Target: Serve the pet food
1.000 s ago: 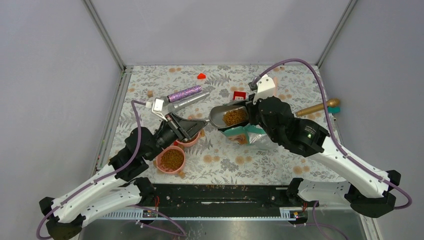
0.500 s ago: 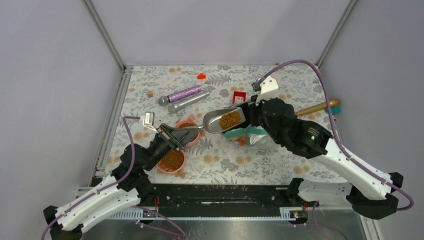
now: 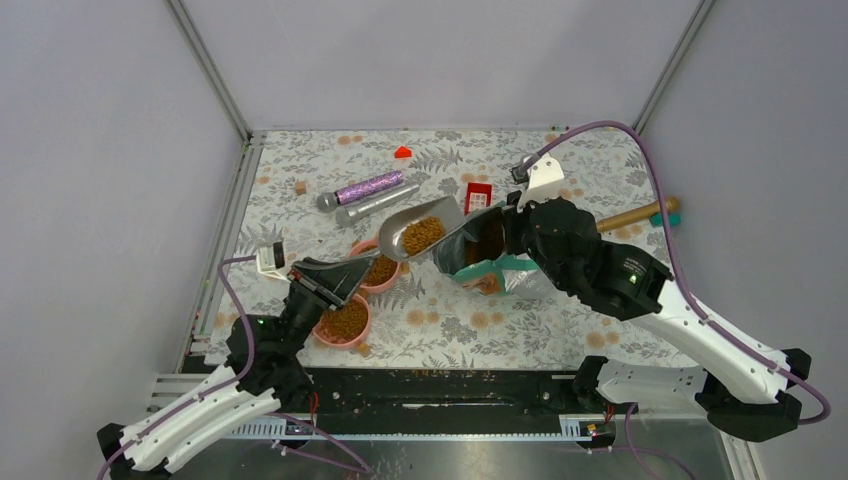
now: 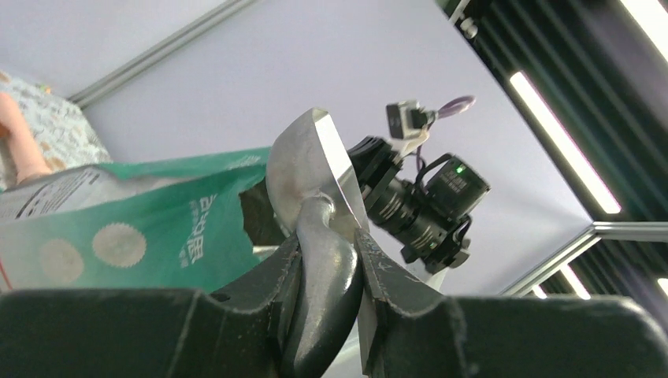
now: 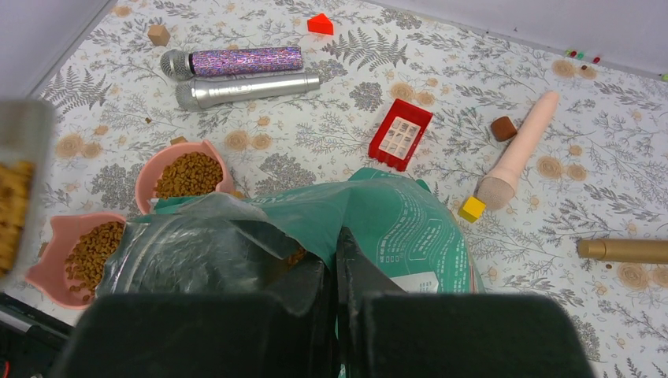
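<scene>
With our left gripper [image 4: 327, 252] closed partway around the scoop [image 3: 400, 238] handle and the right gripper [image 5: 335, 264] pinched shut on the pouch [image 5: 402, 228] rim, we carry the kibble [image 3: 424, 233] level, raised between pouch and farther pink bowl [image 3: 357, 248], then tip slowly once squarely over it.

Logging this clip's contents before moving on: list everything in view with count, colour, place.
scoop: 1, silver, raised between pouch and bowls
kibble: brown, in scoop, both bowls
pouch: 1, teal, centre
bowls: 2, pink, left of pouch
microphones: 2, purple, silver, far left
tray: 1, red, behind pouch
blocks: at least 4, red, yellow, brown, scattered
rods: 2, gold and peach, right
left hand: 1, black, shut on scoop
right hand: 1, black, shut on pouch
</scene>
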{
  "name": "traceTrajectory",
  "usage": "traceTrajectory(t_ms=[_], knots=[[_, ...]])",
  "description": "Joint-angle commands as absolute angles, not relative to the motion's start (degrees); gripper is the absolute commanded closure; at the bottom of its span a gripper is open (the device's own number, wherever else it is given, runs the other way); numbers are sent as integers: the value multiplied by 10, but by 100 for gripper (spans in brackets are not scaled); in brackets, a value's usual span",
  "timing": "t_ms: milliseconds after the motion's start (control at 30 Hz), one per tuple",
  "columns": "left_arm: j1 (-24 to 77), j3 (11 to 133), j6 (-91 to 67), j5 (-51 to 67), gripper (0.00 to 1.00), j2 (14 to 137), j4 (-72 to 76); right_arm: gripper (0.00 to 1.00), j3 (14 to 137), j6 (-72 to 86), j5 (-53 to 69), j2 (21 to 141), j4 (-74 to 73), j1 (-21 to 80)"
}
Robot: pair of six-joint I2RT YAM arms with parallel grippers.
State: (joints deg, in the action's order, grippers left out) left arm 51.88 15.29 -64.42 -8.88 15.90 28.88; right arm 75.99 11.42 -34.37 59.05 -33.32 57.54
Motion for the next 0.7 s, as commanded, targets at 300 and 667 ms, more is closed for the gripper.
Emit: traceTrajectory(t_ms=[300,667], knots=[[516,260,-620,-244,100,106,115,100,768,120,-352,558,-274,574],[516,296,-656,-319,100,-26,-229,100,760,114,-357,557,-274,574]])
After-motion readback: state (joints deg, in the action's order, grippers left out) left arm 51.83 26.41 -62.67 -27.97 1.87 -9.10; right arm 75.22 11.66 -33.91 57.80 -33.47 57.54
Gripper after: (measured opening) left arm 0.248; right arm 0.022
